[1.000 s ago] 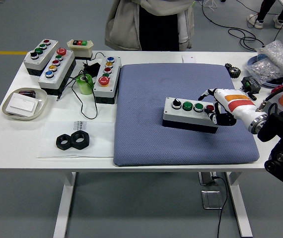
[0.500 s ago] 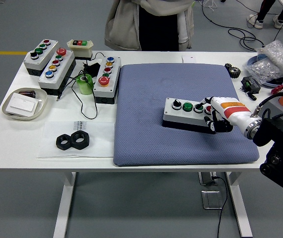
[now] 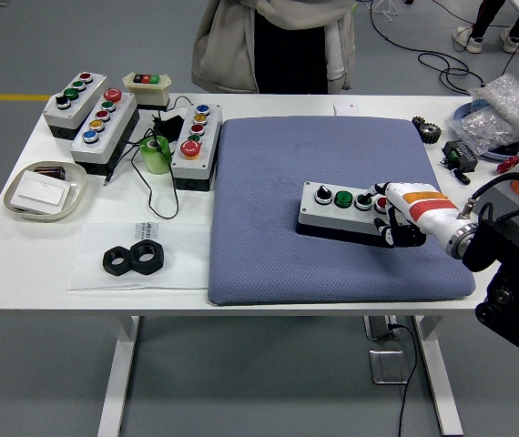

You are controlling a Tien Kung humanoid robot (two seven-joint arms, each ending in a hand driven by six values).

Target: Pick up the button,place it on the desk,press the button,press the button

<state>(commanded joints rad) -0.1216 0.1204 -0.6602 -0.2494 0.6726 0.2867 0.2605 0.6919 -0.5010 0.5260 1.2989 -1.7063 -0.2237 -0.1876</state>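
Note:
A grey button box [image 3: 337, 208] with a black selector, a green button and further buttons lies on the blue mat [image 3: 269, 228], right of centre. My right hand [image 3: 389, 214], white with an orange stripe, rests at the box's right end. Its fingers are curled, one white fingertip lies over the green button next to the red one at that end, and the dark fingers hang in front of the box's corner. The red button is mostly hidden under the hand. My left hand is out of view.
Three more button boxes [image 3: 91, 114] [image 3: 196, 137] [image 3: 146, 84] stand at the back left with a green tape roll [image 3: 157, 155], cables, a bowl [image 3: 45, 189] and black nuts [image 3: 135, 259]. A person [image 3: 273, 41] stands at the far side. A bag of parts [image 3: 501, 114] lies at the back right.
My right hand has dropped a little at the box's right end. The box has stayed in place on the mat.

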